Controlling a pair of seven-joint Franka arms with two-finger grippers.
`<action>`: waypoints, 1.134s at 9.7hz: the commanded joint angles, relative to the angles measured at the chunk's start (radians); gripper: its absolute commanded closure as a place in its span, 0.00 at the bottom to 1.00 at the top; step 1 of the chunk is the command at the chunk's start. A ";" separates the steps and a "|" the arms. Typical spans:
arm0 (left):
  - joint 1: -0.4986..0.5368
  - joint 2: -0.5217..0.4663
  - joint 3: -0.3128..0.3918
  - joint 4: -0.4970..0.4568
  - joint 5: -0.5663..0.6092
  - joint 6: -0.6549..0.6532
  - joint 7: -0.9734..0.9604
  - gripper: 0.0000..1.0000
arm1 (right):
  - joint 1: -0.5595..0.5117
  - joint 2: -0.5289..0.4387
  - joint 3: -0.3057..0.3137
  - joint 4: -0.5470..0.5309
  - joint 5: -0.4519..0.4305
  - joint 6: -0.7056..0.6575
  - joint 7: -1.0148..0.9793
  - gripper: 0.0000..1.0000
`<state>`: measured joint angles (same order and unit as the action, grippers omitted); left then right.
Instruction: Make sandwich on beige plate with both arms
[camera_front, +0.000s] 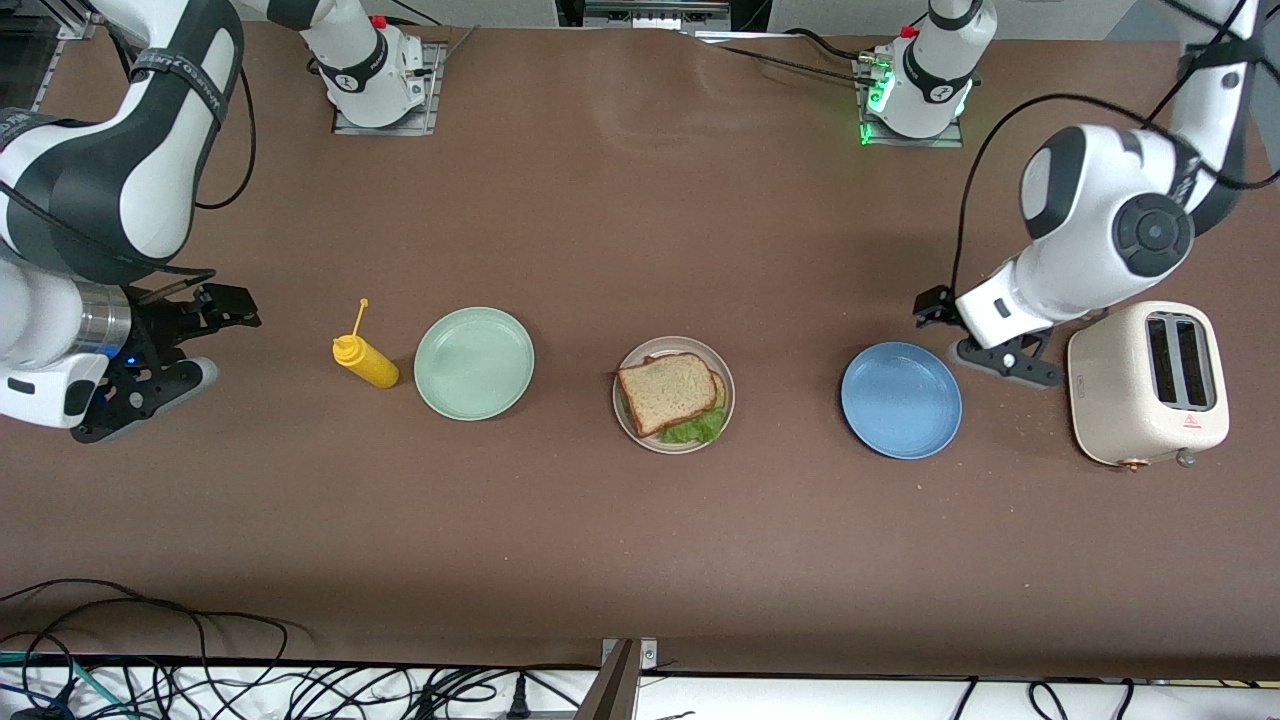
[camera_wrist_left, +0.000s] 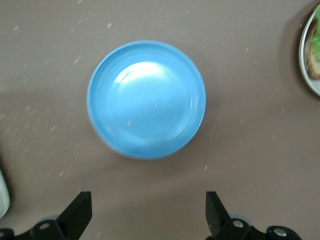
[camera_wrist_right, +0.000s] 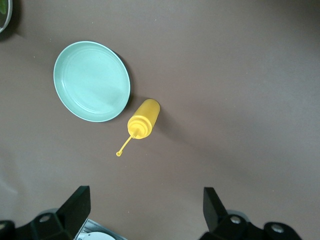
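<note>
From my remote seat, the row of dishes lay across the middle of the table. In the middle, the beige plate (camera_front: 627, 420) held the sandwich (camera_front: 671, 393): a bread slice on top, green lettuce (camera_front: 694, 429) poking out at the nearer edge. Toward the left arm's end sat the blue plate (camera_front: 901, 400) with nothing on it, then a cream toaster (camera_front: 1146, 384). Toward the right arm's end sat the mint-green plate (camera_front: 474, 363), also bare, and beside it a yellow squeeze bottle (camera_front: 366, 361). The left gripper (camera_front: 975, 335) hung between blue plate and toaster, fingers spread wide, holding nothing. The right gripper (camera_front: 205, 343) hovered past the bottle, likewise wide and unladen.
</note>
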<state>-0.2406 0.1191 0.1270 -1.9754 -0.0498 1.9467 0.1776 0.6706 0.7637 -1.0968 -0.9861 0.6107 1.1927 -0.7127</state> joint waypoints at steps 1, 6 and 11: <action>0.000 -0.091 0.025 0.001 0.051 -0.108 -0.023 0.00 | 0.006 -0.006 -0.009 -0.003 -0.011 -0.009 0.002 0.00; 0.035 -0.093 0.036 0.233 0.050 -0.347 -0.036 0.00 | 0.004 -0.006 -0.011 -0.016 -0.008 -0.010 -0.008 0.00; 0.099 -0.093 -0.045 0.408 0.074 -0.468 -0.107 0.00 | 0.011 -0.007 -0.031 -0.040 -0.015 -0.041 -0.011 0.00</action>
<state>-0.1907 0.0185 0.1458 -1.5999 -0.0266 1.5137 0.0984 0.6696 0.7640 -1.1087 -1.0059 0.6102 1.1726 -0.7130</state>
